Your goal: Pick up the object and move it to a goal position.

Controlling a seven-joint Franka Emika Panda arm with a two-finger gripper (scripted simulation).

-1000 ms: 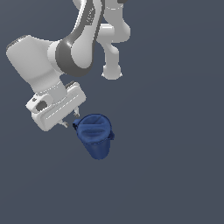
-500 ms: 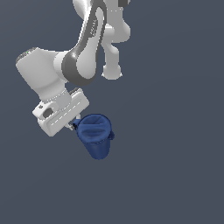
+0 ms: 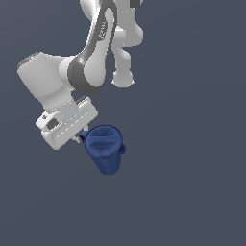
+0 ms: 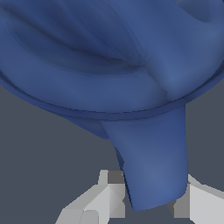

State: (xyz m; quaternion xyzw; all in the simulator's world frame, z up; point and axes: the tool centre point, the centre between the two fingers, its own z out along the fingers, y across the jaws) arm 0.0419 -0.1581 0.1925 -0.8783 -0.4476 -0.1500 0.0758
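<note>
gripper (image 4: 151, 199) pinches a projecting tab, seemingly the spout or handle, of the dark blue pitcher (image 3: 105, 148), one finger (image 4: 103, 199) on each side. in the exterior view the pitcher sits just at the hand's four o'clock, rim tilted up. gripping that thin tab suits narrow jaws better than the wide rim.

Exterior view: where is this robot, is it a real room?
Probably not a real room: it looks like a computer simulation. The ground is one flat grey-blue with nothing else around, and the white arm and blue cup look smoothly rendered, like a game.
</note>
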